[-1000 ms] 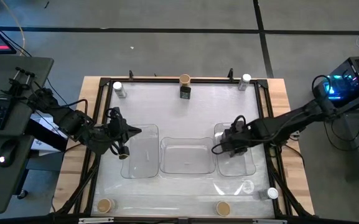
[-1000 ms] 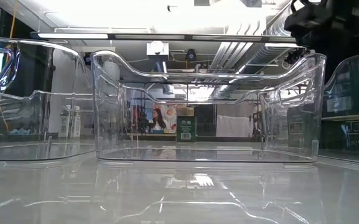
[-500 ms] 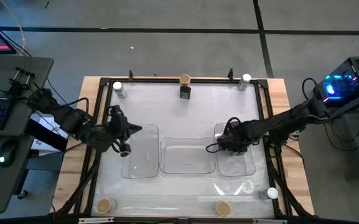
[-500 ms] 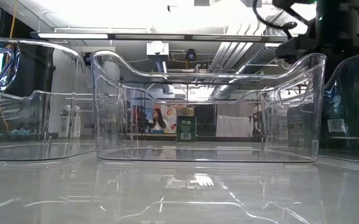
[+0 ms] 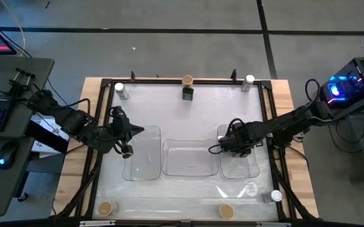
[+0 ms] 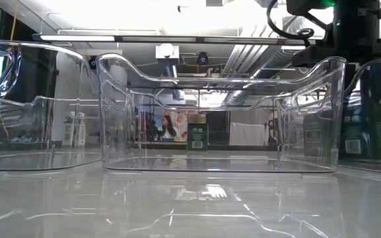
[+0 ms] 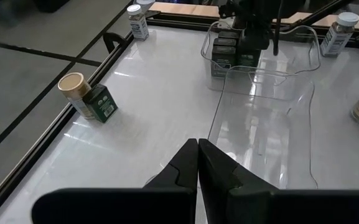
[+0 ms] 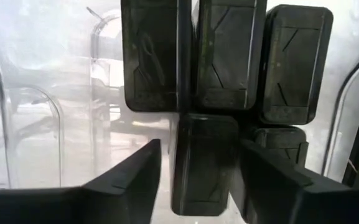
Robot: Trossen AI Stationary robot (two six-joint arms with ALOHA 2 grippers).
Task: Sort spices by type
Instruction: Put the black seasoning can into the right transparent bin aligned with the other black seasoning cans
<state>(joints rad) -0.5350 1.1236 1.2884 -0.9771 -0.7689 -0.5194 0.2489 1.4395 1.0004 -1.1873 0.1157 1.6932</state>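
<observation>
The right wrist view shows the right gripper (image 8: 195, 163) down in the right tray (image 5: 251, 167), its jaws spread on both sides of a black box (image 8: 204, 163) so it joins four others. The high view shows the leftover spices along the worktop (image 5: 169, 104) edges and the left gripper (image 5: 126, 151), jaws clenched on nothing, beside the left tray (image 5: 145, 173).

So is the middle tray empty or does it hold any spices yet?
Empty. The middle tray shows only bare clear plastic in the high and low views, while the black boxes sit in the right tray.
</observation>
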